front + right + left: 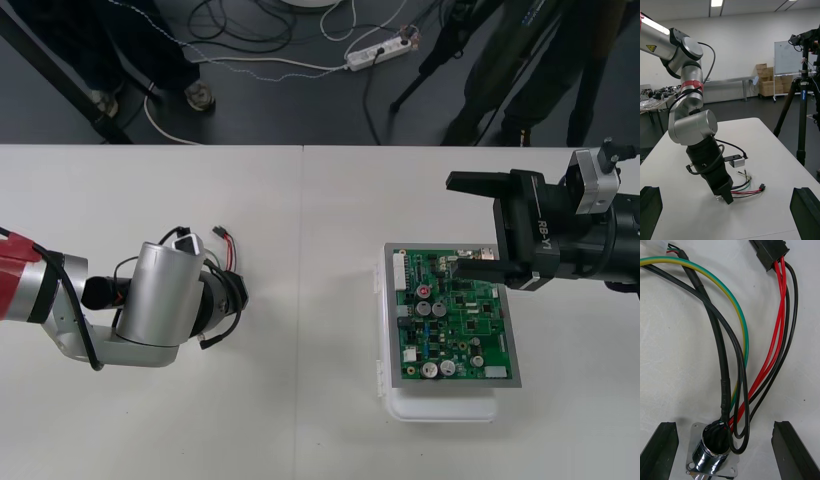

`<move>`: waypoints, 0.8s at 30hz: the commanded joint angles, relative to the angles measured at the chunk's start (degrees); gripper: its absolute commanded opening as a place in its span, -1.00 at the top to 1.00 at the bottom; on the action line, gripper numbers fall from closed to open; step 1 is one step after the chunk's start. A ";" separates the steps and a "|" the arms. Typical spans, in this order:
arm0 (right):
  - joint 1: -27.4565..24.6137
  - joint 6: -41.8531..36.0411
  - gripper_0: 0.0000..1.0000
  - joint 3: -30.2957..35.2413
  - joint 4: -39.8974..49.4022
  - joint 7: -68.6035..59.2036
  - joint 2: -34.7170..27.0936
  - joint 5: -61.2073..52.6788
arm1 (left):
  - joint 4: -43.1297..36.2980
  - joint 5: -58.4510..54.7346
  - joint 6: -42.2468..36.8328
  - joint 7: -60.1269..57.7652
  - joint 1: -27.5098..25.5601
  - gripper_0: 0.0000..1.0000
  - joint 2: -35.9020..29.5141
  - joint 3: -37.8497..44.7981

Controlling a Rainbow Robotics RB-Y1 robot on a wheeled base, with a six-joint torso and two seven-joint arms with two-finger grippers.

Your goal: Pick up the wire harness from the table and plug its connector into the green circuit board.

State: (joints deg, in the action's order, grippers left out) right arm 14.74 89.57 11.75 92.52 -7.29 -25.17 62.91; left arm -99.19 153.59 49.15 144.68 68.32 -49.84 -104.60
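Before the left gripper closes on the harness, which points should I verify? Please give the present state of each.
1. Left gripper open: ok, fingers far apart.
2. Round metal socket between its fingers: ok.
3. Black plug free, lying on the table: ok.
4. Right gripper away from the harness: ok, open near the green circuit board's far right corner.
5. Board on its white base: ok.
6. Left fingers low enough to grip the socket: cannot tell.
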 commanded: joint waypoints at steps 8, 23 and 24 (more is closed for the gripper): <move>-1.47 0.43 -1.00 0.12 2.31 0.70 -2.07 -0.68 | 1.37 0.74 -2.75 -3.79 -1.96 -0.45 2.02 -0.08; -1.38 0.43 -1.00 0.12 2.31 4.56 -1.99 -1.82 | 2.69 0.74 -2.75 -4.23 -2.40 1.00 3.61 -0.08; -1.38 0.43 -1.00 0.12 2.31 4.83 -1.99 -1.91 | 2.86 0.74 -2.83 -4.40 -2.31 1.00 3.78 -0.08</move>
State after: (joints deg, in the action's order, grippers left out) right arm 13.88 89.57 11.75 92.93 -4.89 -25.20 62.14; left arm -97.00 153.68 49.01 144.64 66.79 -47.86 -104.60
